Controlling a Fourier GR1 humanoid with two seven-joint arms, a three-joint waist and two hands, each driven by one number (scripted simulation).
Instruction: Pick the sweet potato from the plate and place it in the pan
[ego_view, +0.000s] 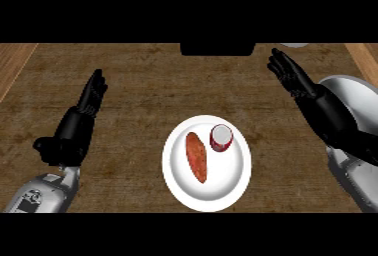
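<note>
An orange-brown sweet potato (196, 157) lies lengthwise on the left half of a white plate (229, 185) in the lower middle of the counter. Beside it on the plate stands a small red cup with a white inside (221, 137). My left hand (93, 92) is open at the left, fingers straight and pointing away, well clear of the plate. My right hand (289, 72) is open at the upper right, fingers straight, also away from the plate. A silver pan (218, 48) shows only partly at the right edge.
The counter is dark brown wood (148, 75), with lighter wooden strips at the far left (15, 62) and far right (365, 57). A pale round thing (295, 45) peeks in at the top right edge.
</note>
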